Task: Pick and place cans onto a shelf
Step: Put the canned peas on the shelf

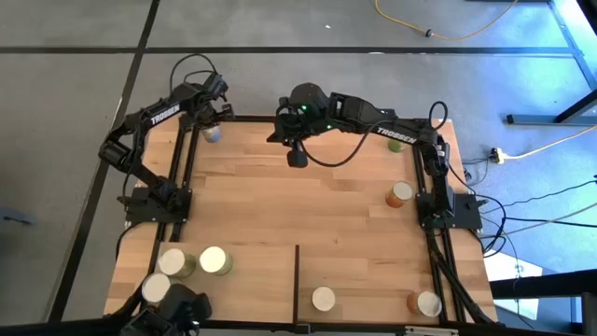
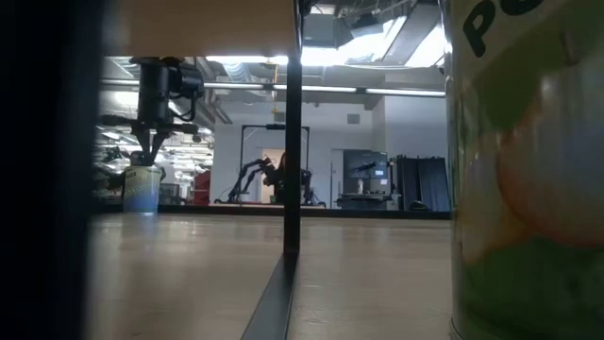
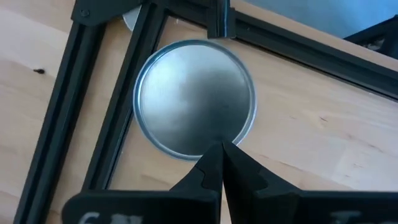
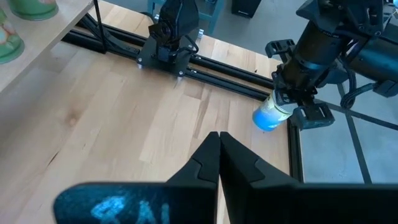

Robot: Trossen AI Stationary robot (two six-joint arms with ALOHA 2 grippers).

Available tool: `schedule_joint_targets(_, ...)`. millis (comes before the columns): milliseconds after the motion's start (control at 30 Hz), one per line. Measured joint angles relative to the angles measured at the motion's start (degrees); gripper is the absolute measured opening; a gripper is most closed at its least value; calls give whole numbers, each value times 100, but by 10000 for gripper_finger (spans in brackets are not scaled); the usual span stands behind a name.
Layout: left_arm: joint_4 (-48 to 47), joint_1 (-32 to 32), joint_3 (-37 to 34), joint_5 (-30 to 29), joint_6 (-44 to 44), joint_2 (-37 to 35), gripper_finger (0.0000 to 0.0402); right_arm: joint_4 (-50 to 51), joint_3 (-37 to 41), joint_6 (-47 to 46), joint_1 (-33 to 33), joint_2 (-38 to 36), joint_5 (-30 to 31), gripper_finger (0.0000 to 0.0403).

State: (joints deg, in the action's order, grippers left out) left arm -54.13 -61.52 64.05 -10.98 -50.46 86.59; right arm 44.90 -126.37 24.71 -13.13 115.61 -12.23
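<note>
Can top (image 3: 194, 99) fills left wrist view, directly beneath left gripper (image 3: 221, 163), fingers pressed together, holding nothing; right arm farther.

1. Shelf: flat pale plain-wood panel (image 1: 252, 280) with a thin dark upright divider (image 1: 297, 285).
2. Left of the divider: three upright cream-topped cans (image 1: 214, 260), green-sided, clustered together.
3. Right of the divider: one cream-topped can (image 1: 323, 299) near it; an orange-sided can (image 1: 425, 303) well apart.
4. Beyond the shelf: an orange-sided can (image 1: 400, 193), a green can (image 1: 396, 140) and a blue-sided can (image 1: 212, 133), all upright.
</note>
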Motion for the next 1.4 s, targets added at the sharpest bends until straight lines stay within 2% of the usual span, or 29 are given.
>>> schedule_joint_targets(300, 17, -63, -1, 204, -110, 2, 0, 48, 0, 95, 0, -2, 0, 10)
schedule_joint_targets(633, -167, -261, 0, 948, -166, 10, 0, 46, -2, 109, 0, -4, 0, 10)
schedule_joint_targets(1000, -289, -262, -7, 1116, 148, 20, 0, 42, -2, 109, 0, -4, 0, 10)
schedule_joint_targets(1400, -285, -260, -7, 2168, 491, 20, 0, 38, -2, 107, 0, -4, 0, 10)
